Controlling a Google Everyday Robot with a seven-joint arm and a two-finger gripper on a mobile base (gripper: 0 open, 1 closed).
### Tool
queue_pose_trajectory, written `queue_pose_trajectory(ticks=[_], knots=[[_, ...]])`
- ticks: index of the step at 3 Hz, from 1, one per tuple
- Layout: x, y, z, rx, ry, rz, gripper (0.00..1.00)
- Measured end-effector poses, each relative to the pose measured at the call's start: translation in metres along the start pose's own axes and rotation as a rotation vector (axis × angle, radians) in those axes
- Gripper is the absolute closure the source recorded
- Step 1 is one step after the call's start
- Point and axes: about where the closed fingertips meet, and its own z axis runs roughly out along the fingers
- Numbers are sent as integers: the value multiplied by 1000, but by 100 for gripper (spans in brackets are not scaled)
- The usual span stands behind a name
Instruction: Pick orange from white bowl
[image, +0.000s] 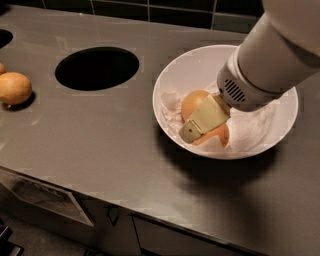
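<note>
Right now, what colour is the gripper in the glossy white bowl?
Pale beige gripper, inside bowl; camera view.

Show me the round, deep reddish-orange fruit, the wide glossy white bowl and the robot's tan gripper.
orange (222, 136), camera view: bare skin beside the gripper.
white bowl (200, 62), camera view: far inner wall.
gripper (190, 132), camera view: tip, down inside the white bowl at the orange.
</note>
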Motion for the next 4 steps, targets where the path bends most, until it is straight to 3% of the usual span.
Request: queue_pose_trajectory(ticks=[2, 4], knots=[[-1, 7, 16, -40, -48, 24, 0], [-1, 8, 30, -15, -28, 37, 6]])
